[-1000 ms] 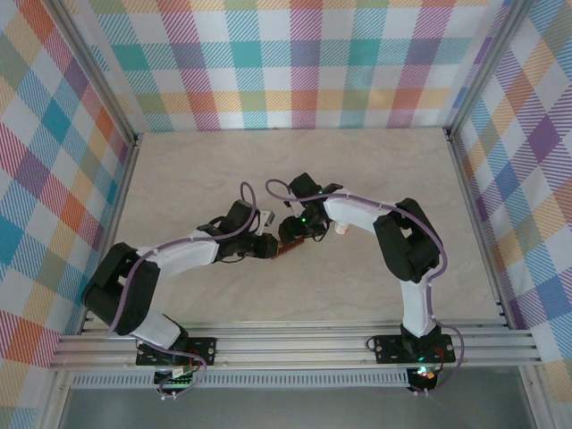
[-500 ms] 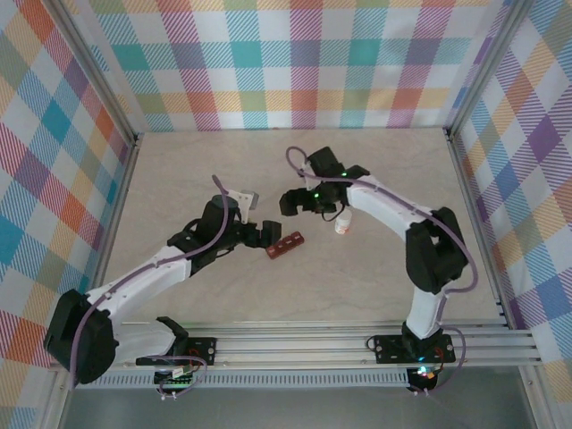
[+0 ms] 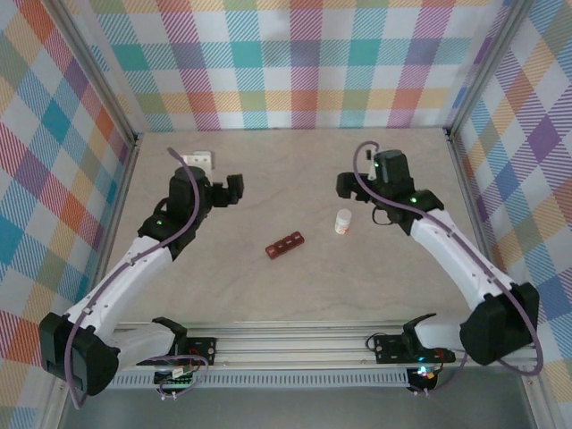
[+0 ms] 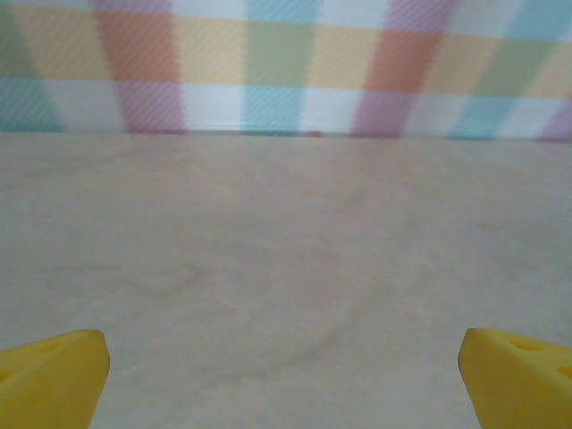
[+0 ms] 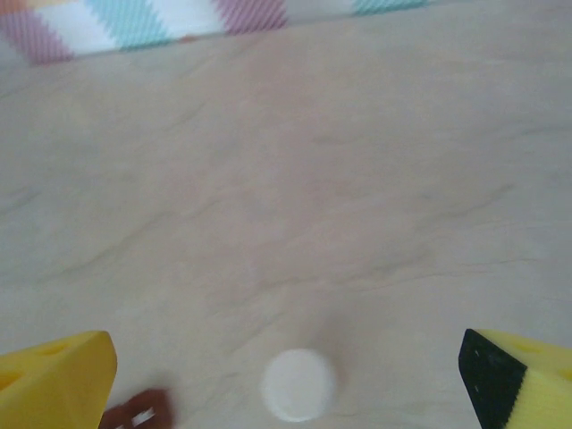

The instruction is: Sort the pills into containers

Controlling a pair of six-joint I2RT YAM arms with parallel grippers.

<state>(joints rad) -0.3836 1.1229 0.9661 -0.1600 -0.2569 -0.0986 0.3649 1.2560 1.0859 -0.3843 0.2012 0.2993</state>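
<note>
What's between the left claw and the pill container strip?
That stretch is bare table in the top view, from the left claw to the containers; the white bottle stands beyond them, off that line.

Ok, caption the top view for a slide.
Left arm and right arm hold jaws open either side of the containers and white bottle on the table.

No readable text or labels anywhere

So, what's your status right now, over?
Left pincer open, empty. Right pincer open, empty. Containers strip lies mid-table, unheld. White bottle stands beside it, apart; nothing blocking.
</note>
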